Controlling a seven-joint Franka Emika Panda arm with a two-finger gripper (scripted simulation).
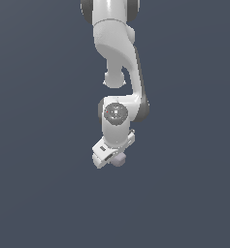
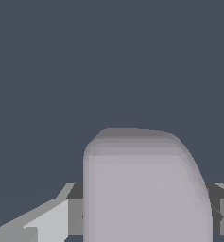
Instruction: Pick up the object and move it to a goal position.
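The object (image 2: 144, 189) is a pale grey-lilac blocky chunk with rounded edges. In the wrist view it fills the space between my fingers, whose dark pads (image 2: 75, 208) press its sides. In the exterior view the object (image 1: 119, 160) shows as a small lilac lump under the white hand. My gripper (image 1: 114, 160) is shut on it, below the white arm, with only plain dark grey behind it. The fingertips themselves are mostly hidden by the hand in the exterior view.
The white arm (image 1: 117, 53) comes down from the top of the exterior view. A plain dark grey-blue background (image 1: 39, 145) surrounds everything.
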